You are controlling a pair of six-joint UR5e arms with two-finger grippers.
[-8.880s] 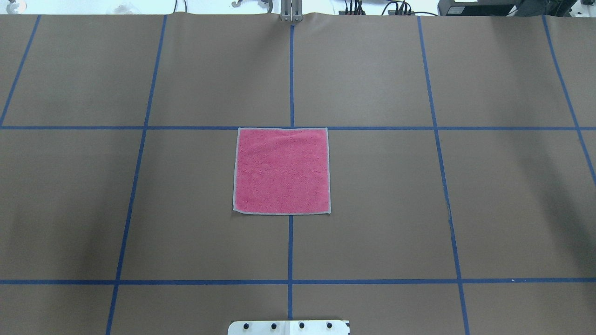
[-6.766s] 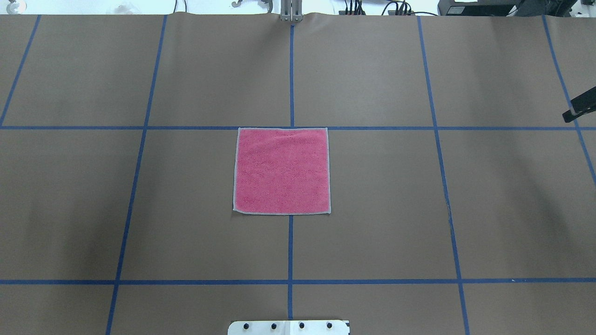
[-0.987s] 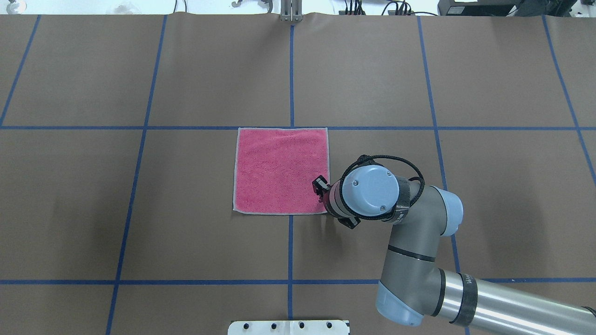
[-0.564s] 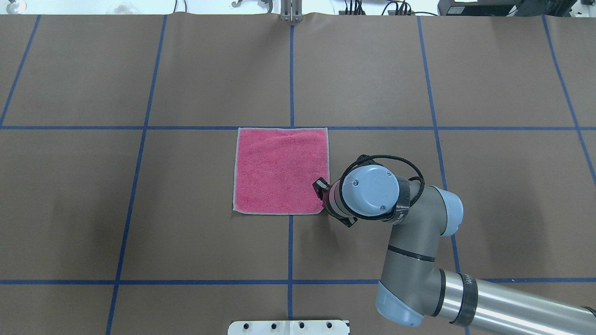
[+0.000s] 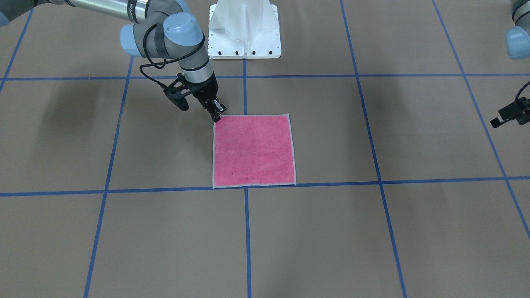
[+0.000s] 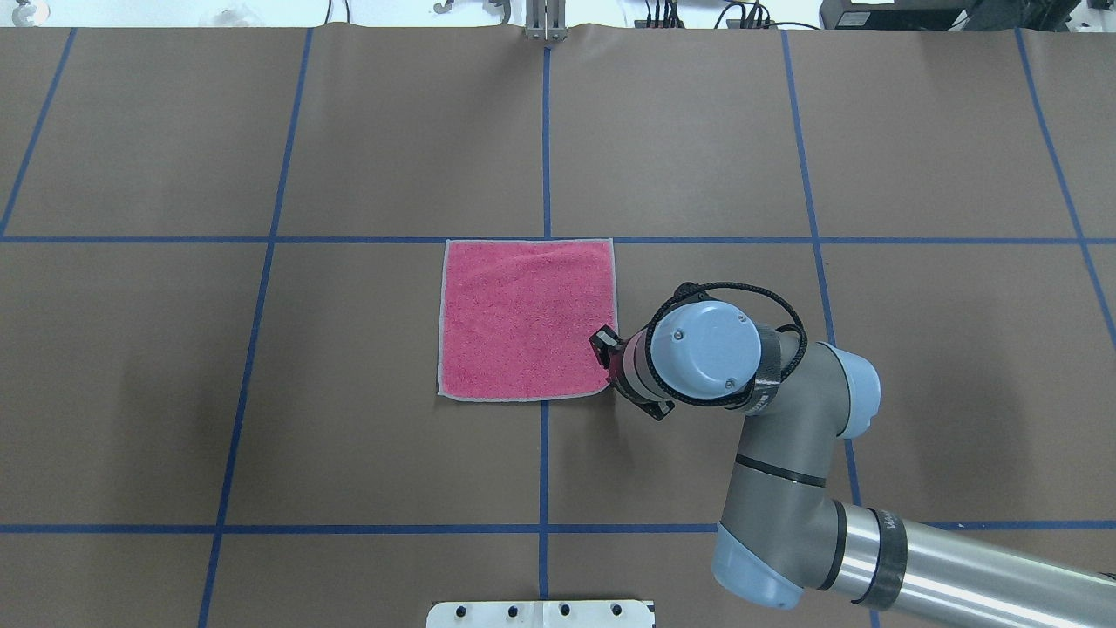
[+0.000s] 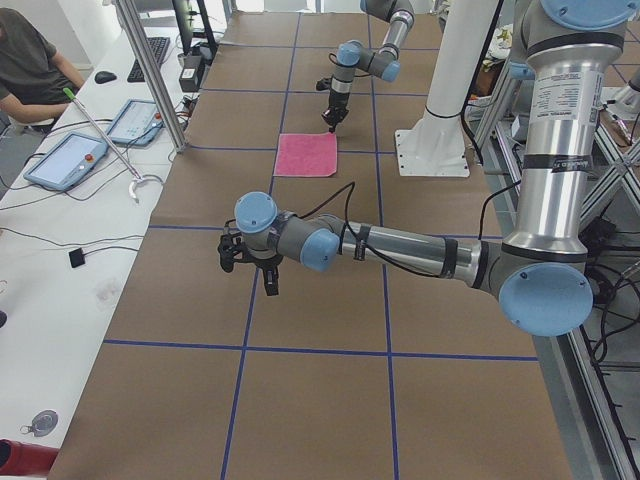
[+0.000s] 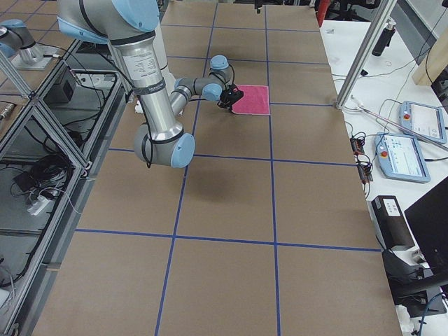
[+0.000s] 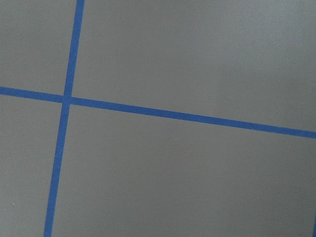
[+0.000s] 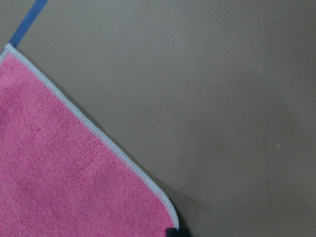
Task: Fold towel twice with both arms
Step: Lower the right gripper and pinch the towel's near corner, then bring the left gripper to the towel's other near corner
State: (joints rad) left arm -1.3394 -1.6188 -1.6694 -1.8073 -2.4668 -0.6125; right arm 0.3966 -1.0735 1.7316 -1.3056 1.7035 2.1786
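Note:
The towel (image 6: pixel 523 318) lies flat, pink face up, at the table's middle; it also shows in the front-facing view (image 5: pixel 252 151). My right gripper (image 5: pixel 216 116) stands at the towel's corner nearest the robot on its right side, its fingers pinched together on that corner. In the overhead view the right wrist (image 6: pixel 702 353) hides most of the fingers. In the right wrist view the towel's edge (image 10: pixel 98 133) casts a shadow, so that corner sits slightly raised. My left gripper (image 7: pixel 270 285) hovers over bare table far to the left, away from the towel; it is open.
Blue tape lines (image 6: pixel 545 131) divide the brown table cover. The white pedestal base (image 5: pixel 244 29) stands at the robot's edge. In the left side view a side desk with tablets (image 7: pixel 70 160) and an operator (image 7: pixel 30 60) lie beyond the table's far edge.
The right arm came in from the right and reached the towel's near right corner. In the last second its wrist shifted slightly right and the corner's edge pulled in a little.

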